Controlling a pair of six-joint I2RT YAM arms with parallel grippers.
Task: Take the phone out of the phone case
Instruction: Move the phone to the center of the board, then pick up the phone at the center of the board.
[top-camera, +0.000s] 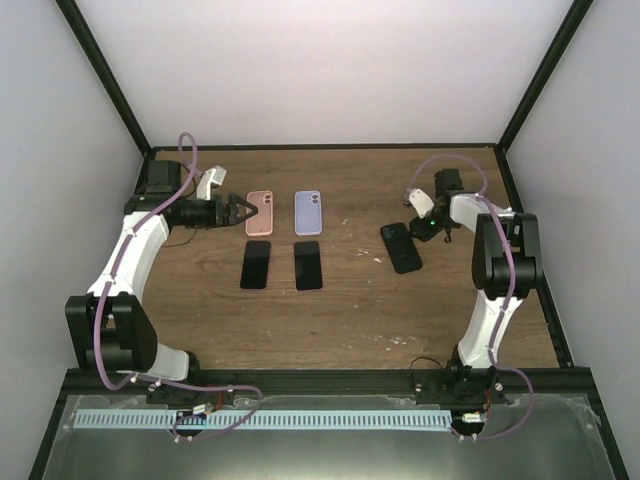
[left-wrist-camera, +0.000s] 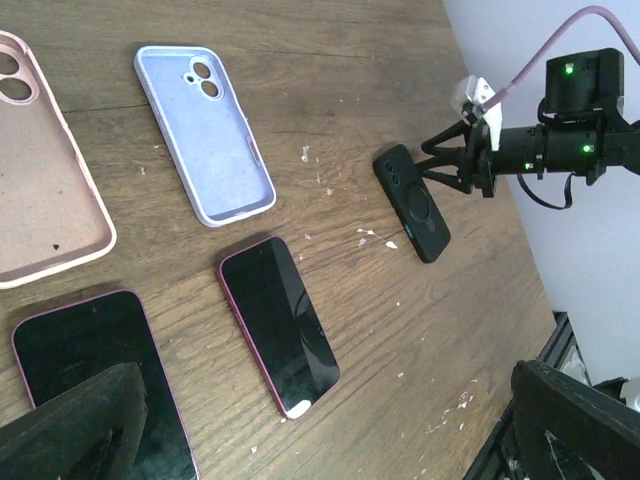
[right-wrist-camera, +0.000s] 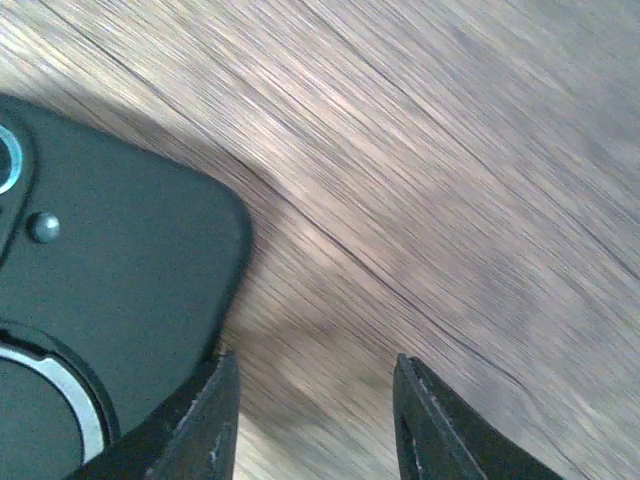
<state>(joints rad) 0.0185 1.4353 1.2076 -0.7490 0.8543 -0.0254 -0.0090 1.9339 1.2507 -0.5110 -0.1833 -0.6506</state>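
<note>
A black phone case with the phone in it (top-camera: 402, 248) lies back up at the right of the wooden table. It also shows in the left wrist view (left-wrist-camera: 412, 203) and in the right wrist view (right-wrist-camera: 100, 300). My right gripper (top-camera: 413, 228) is open and low over the table at the case's far corner, with its left finger (right-wrist-camera: 200, 420) at the case edge and its jaws (right-wrist-camera: 315, 410) over bare wood. My left gripper (top-camera: 240, 210) is open and empty beside the pink case (top-camera: 261, 212).
An empty pink case (left-wrist-camera: 40, 200) and an empty lilac case (top-camera: 308, 212) lie side by side at the back. Two bare phones (top-camera: 256, 265) (top-camera: 308, 265) lie screen up in front of them. Black frame rails border the table.
</note>
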